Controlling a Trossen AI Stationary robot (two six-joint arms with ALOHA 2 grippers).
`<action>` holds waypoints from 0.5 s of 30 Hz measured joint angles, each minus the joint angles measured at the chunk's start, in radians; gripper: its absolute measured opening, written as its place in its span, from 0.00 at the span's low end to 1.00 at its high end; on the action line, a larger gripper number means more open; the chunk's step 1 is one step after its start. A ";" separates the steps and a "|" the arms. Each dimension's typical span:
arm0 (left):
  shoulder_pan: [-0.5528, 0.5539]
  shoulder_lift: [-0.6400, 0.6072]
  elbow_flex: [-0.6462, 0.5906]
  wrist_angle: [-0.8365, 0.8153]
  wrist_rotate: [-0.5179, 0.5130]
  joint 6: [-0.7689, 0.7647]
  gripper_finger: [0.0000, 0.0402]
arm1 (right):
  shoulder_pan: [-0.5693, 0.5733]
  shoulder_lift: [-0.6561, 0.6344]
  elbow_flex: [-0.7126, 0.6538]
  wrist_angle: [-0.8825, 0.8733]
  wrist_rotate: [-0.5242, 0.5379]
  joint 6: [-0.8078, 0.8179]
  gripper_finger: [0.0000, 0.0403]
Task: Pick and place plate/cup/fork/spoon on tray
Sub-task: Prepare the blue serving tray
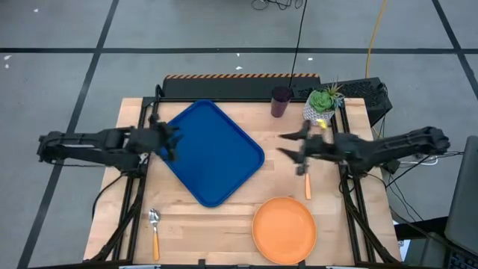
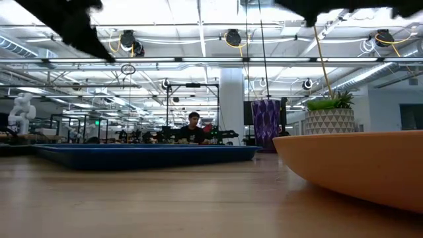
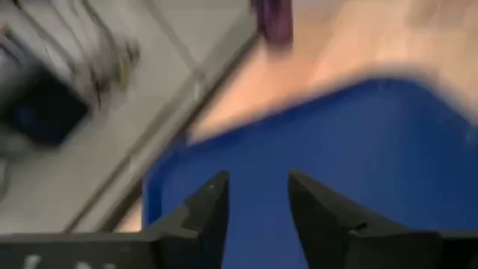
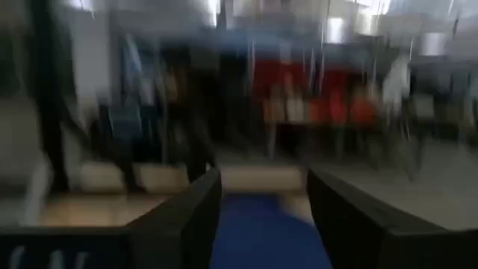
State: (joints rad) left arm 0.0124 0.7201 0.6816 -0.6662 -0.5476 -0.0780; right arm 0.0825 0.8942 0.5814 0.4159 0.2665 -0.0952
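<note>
The blue tray (image 1: 213,153) lies askew on the table's left-centre. The orange plate (image 1: 284,230) rests at the near right. The purple cup (image 1: 281,101) stands at the far edge. The spoon (image 1: 154,232) lies near the near left corner. The fork (image 1: 307,185) lies right of centre, its tine end partly under my right arm. My left gripper (image 1: 173,142) is open above the tray's left edge and shows over the tray (image 3: 358,149) in its wrist view (image 3: 258,187). My right gripper (image 1: 287,145) is open in the air right of the tray, pointing toward it (image 4: 263,187).
A white pot with a green succulent (image 1: 323,104) stands right of the cup. A black box with a striped edge (image 1: 239,84) sits along the far edge. In the low view the plate (image 2: 357,162) looms near, and a person (image 2: 193,129) sits far behind the table.
</note>
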 joint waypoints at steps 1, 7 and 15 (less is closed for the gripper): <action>0.009 0.040 0.002 -0.024 0.032 -0.012 0.40 | -0.015 0.060 0.064 -0.115 0.000 0.012 0.51; -0.022 0.221 -0.016 -0.030 0.178 -0.001 0.48 | -0.043 0.360 0.311 -0.481 -0.005 -0.041 0.53; -0.132 0.329 -0.018 -0.028 0.155 0.012 0.49 | -0.001 0.563 0.392 -0.712 -0.047 -0.186 0.53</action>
State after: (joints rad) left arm -0.1195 1.0490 0.6640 -0.6943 -0.3928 -0.0656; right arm 0.0818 1.4574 0.9733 -0.2961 0.2198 -0.2816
